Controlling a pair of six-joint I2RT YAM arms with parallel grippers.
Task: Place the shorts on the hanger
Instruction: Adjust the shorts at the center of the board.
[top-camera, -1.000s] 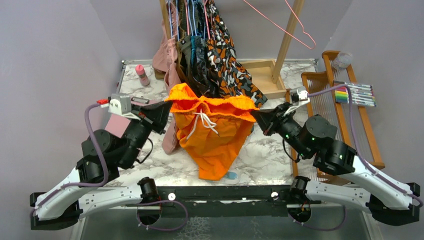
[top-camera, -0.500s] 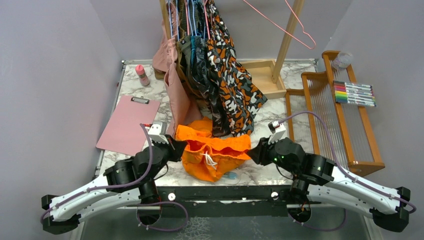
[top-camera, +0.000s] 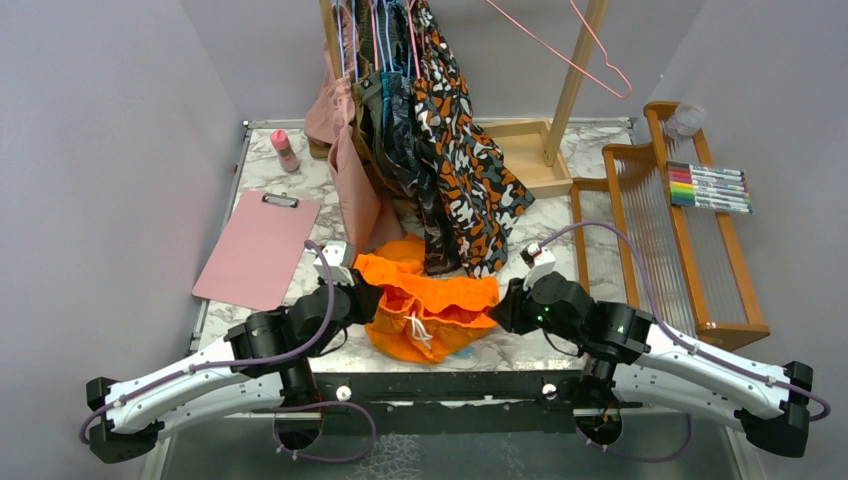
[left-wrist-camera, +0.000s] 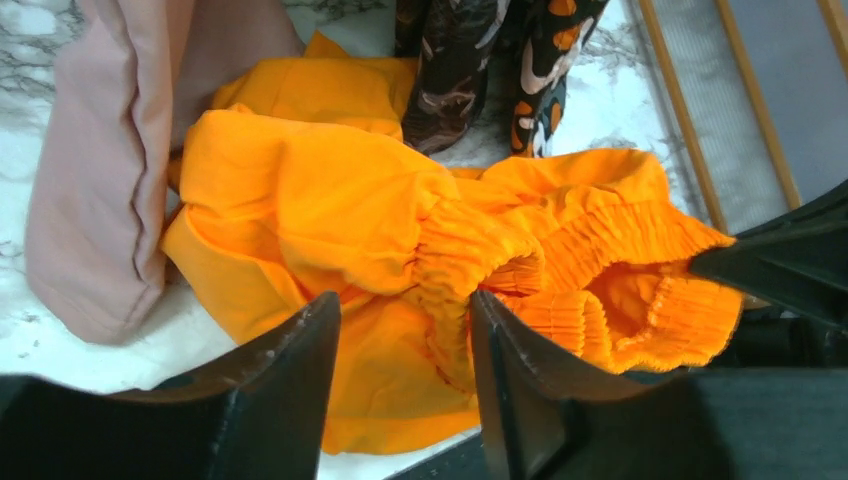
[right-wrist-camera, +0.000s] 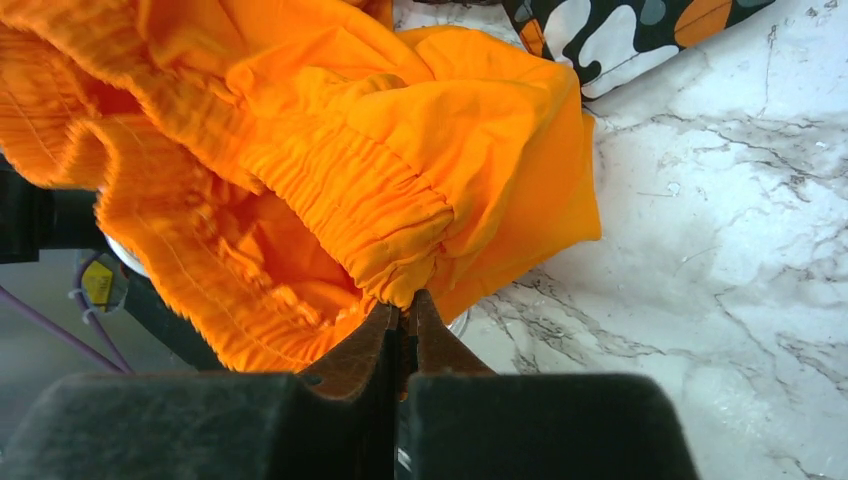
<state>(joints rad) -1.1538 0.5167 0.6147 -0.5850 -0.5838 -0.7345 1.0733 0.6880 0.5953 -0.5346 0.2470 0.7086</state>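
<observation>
The bright orange shorts (top-camera: 430, 315) lie crumpled on the marble table near its front edge, the white drawstring showing. My left gripper (top-camera: 372, 300) is at their left end, open, with the gathered waistband (left-wrist-camera: 470, 260) loose between its fingers (left-wrist-camera: 290, 390). At the right end my right gripper (top-camera: 497, 308) is shut on a fold of the waistband (right-wrist-camera: 400, 215), its tips (right-wrist-camera: 405, 305) pinching the cloth. The thin pink wire hanger (top-camera: 548, 42) hangs high at the back right, well away from both grippers.
Behind the shorts hang an orange-black-white patterned garment (top-camera: 460, 170) and a dusty pink garment (top-camera: 355, 200). A pink clipboard (top-camera: 255, 250) and a small bottle (top-camera: 285, 150) are at the left. A wooden frame (top-camera: 650, 230) with markers (top-camera: 710, 187) stands at the right.
Both arms have come down and toward the front, bringing the shorts from stretched in the air onto the table. The left gripper has opened and let go of the waistband.
</observation>
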